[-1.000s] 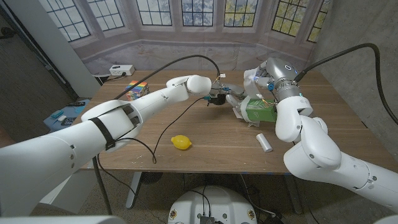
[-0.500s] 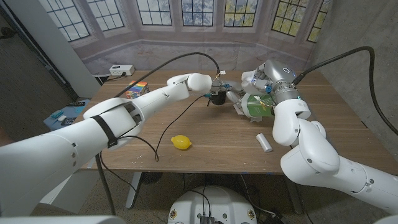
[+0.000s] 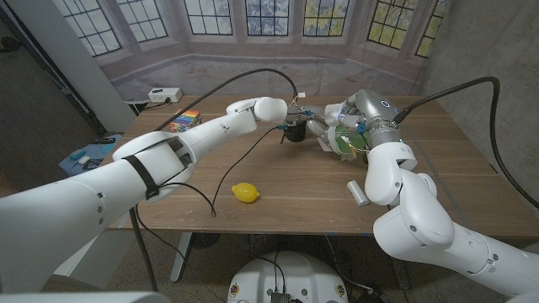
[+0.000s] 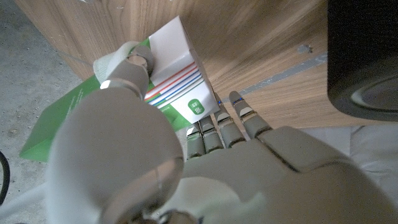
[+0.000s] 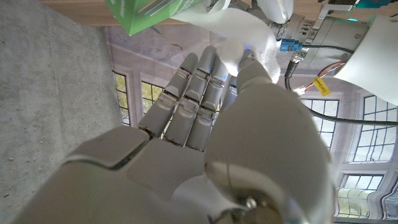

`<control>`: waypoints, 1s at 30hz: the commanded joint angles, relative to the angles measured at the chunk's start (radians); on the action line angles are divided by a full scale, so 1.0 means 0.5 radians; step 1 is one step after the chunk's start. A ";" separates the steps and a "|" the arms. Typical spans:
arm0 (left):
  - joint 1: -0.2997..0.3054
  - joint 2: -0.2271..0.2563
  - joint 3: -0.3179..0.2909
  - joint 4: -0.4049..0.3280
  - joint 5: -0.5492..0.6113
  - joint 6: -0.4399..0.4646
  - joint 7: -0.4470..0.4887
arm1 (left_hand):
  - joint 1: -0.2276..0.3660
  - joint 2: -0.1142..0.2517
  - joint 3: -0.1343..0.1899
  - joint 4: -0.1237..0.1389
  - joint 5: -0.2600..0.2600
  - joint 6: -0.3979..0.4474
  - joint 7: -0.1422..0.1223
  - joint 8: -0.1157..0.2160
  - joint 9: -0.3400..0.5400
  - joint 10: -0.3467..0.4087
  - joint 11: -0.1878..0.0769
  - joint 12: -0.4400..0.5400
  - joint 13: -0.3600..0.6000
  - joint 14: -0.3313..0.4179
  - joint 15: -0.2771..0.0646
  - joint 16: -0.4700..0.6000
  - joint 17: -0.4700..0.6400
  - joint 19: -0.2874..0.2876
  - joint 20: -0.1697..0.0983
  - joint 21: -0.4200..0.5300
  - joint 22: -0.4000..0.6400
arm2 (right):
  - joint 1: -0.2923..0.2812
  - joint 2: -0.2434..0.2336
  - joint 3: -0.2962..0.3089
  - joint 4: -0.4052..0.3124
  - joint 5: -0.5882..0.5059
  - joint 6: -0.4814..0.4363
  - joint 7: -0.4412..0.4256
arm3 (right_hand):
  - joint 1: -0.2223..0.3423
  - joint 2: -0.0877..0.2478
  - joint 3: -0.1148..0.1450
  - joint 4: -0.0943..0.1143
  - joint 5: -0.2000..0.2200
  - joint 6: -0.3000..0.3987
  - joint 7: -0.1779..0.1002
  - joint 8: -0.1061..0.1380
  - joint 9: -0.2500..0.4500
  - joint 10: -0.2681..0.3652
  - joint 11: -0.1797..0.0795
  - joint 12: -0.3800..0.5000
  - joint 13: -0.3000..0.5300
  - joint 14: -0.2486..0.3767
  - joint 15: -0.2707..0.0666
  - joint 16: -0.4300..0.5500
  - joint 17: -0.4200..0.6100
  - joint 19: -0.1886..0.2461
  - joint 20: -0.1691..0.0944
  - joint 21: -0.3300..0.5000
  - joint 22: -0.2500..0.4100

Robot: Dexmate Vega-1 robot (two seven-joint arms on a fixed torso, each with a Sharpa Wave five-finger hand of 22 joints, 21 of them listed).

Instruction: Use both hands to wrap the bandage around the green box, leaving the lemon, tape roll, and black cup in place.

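Two-handed wrapping work just right of centre, toward the back of the tabletop [image 3: 303, 185]. Grips the box [image 3: 347, 145] with the left hand [image 3: 313, 128]: in the left wrist view, thumb pressed on the white-and-green face and fingers [image 4: 214, 127] nearly straight along the near edge, seemingly to steady it so that cloth can pass round. Cannot tell whether lifted clear or resting on the wood.

Pinches the white bandage [image 5: 245, 34] with the right hand [image 3: 338, 111], thumb against nearly straight fingers [image 5: 186, 93], just beside the box's end. Probably held so to keep the strip taut for a turn. Cannot tell how many turns lie on the box.

Leaves three things alone, as the task asks:
- cup [image 3: 294, 132], upright just beside the left hand and close enough to be knocked
- lemon [image 3: 245, 193], near the front middle and well apart from both hands
- tape roll [image 3: 359, 193], on its side in front of the box, by the right forearm

Calls for small, careful moves, judging by the cup's nearness.
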 commanded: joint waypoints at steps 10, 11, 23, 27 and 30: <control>0.001 0.048 -0.048 -0.047 -0.022 0.047 0.051 | -0.136 0.196 0.004 0.006 0.012 0.165 -0.019 0.522 0.003 0.164 -0.114 0.016 0.004 0.021 -0.004 -0.002 0.007 0.002 0.012 0.015 0.011 | -0.128 0.241 -0.054 0.072 -0.473 -0.004 0.286 | 0.060 0.035 0.001 0.003 0.011 0.008 0.010 -0.008 0.011 0.044 -0.030 0.004 0.006 0.003 -0.185 -0.007 0.013 0.010 -0.033 -0.001 0.003; 0.001 0.049 -0.052 -0.048 -0.026 0.048 0.052 | -0.137 0.196 0.004 0.007 0.012 0.162 -0.016 0.521 0.003 0.161 -0.114 0.015 0.004 0.021 -0.004 -0.001 0.007 0.002 0.011 0.015 0.011 | -0.149 0.262 -0.050 0.078 -0.492 -0.004 0.289 | 0.060 0.035 0.001 0.003 0.010 0.009 0.009 -0.008 0.011 0.046 -0.026 0.004 0.004 0.004 -0.185 -0.007 0.014 0.010 -0.034 -0.001 0.003; 0.027 0.097 -0.070 -0.159 -0.021 0.124 0.059 | -0.139 0.196 0.003 0.006 0.016 0.165 -0.017 0.521 0.002 0.163 -0.111 0.018 0.004 0.023 -0.002 -0.003 0.006 0.003 0.012 0.016 0.012 | -0.322 0.350 0.080 0.109 -0.337 0.061 0.113 | 0.061 0.036 -0.001 0.003 0.010 0.009 0.011 -0.009 0.011 0.045 -0.028 0.004 0.006 0.005 -0.184 -0.008 0.019 0.011 -0.036 -0.001 0.003; 0.038 0.117 -0.076 -0.198 -0.017 0.149 0.059 | -0.141 0.197 0.002 0.008 0.016 0.164 -0.017 0.522 0.003 0.165 -0.110 0.019 0.005 0.023 -0.003 -0.003 0.006 0.003 0.013 0.016 0.012 | -0.378 0.361 0.139 0.116 -0.228 0.094 0.015 | 0.061 0.036 -0.001 0.004 0.010 0.008 0.011 -0.009 0.011 0.046 -0.028 0.004 0.006 0.005 -0.185 -0.008 0.020 0.011 -0.035 -0.001 0.003; 0.045 0.128 -0.083 -0.219 -0.019 0.162 0.059 | -0.142 0.199 0.001 0.008 0.017 0.167 -0.022 0.523 0.002 0.164 -0.112 0.020 0.006 0.025 -0.002 -0.002 0.007 0.004 0.013 0.017 0.013 | -0.393 0.359 0.158 0.121 -0.163 0.100 -0.047 | 0.062 0.036 -0.001 0.003 0.010 0.010 0.010 -0.009 0.011 0.043 -0.028 0.003 0.006 0.005 -0.185 -0.009 0.021 0.010 -0.036 -0.001 0.003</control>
